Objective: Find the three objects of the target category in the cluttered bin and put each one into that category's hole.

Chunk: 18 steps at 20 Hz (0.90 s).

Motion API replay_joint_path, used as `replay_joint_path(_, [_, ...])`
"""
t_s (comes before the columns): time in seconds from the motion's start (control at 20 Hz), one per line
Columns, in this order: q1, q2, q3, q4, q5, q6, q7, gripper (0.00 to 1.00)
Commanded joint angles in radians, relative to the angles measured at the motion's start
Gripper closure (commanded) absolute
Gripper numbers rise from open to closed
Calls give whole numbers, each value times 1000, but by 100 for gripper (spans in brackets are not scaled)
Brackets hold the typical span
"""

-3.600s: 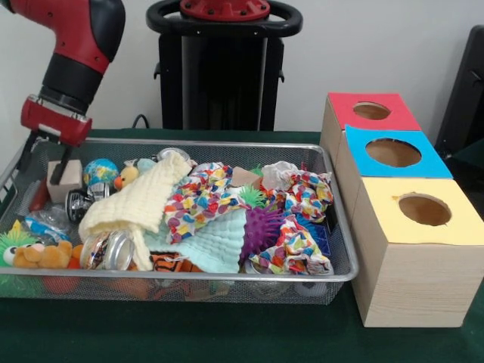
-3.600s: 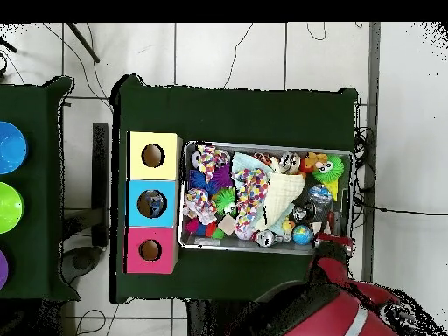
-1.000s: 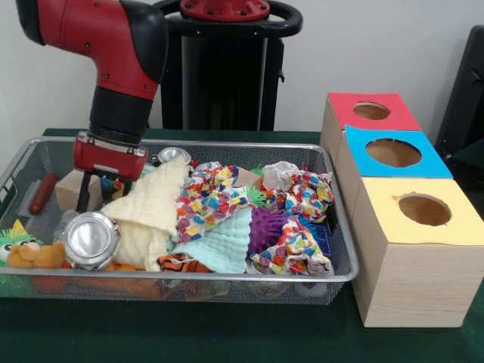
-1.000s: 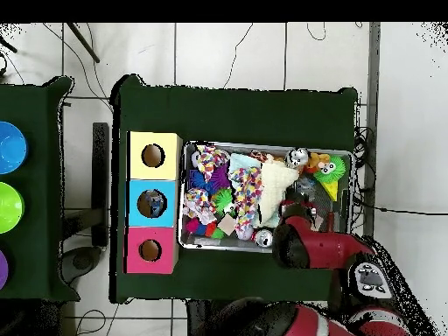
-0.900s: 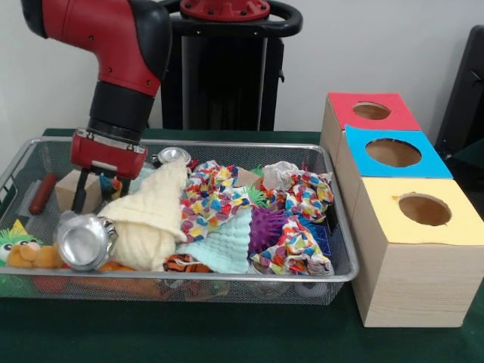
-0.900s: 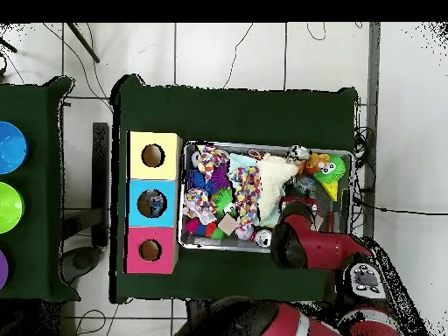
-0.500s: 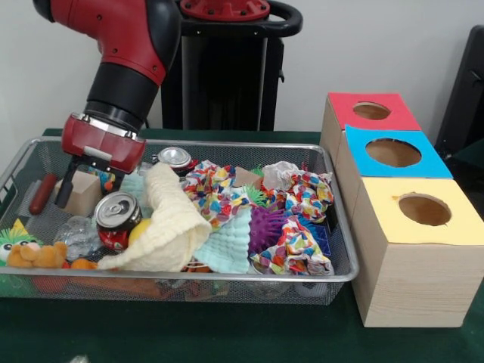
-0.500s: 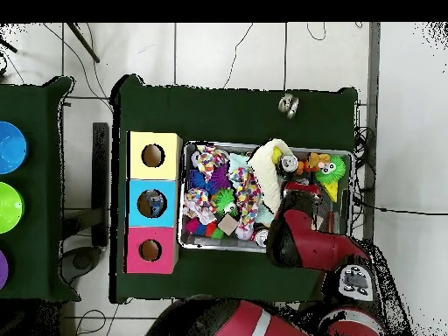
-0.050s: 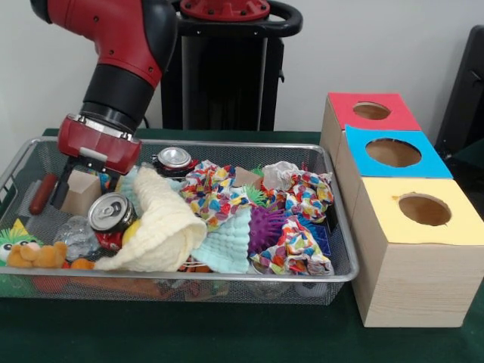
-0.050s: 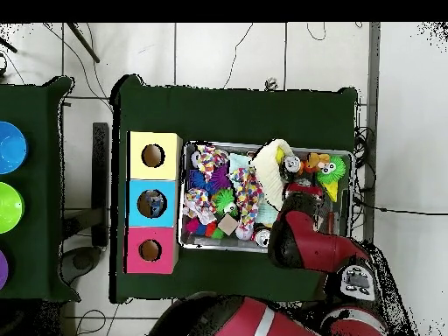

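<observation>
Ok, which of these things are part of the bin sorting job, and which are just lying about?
Part of the job: gripper, jaws open; wire bin; red box, blue box and yellow box with holes; bin contents such as soda can, cream cloth, purple spiky ball. The target category is not evident.

Lying about: blue bowl, green bowl, floor cables.

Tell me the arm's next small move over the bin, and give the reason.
Probably shift the gripper slightly toward the red can and lower onto it. The can lies uncovered beside the cream cloth, its silver top facing up and out, while the gripper hangs just above the wooden block behind it. A second can sits by the bin's far rim, so cans may be the target.
</observation>
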State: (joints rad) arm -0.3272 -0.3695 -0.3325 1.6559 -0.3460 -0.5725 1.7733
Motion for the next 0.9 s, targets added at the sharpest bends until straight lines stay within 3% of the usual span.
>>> replay_joint_path(0.05, [-23, 44, 72, -42, -13, 21, 128, 0])
replay_joint_path(0.3, [-31, 31, 85, -33, -31, 52, 135, 0])
replay_joint_path(0.5, [-91, 8, 164, -52, -115, 117, 154, 0])
replay_joint_path(0.65, [-65, 25, 99, -19, -133, -131, 137, 0])
replay_joint_path(0.7, [-68, 13, 105, 6, -152, -143, 147, 0])
replay_joint_path(0.8, [-79, -32, 137, 52, -211, -51, 177, 0])
replay_joint_path(0.9, [-185, -108, 301, 91, -354, 178, 201, 0])
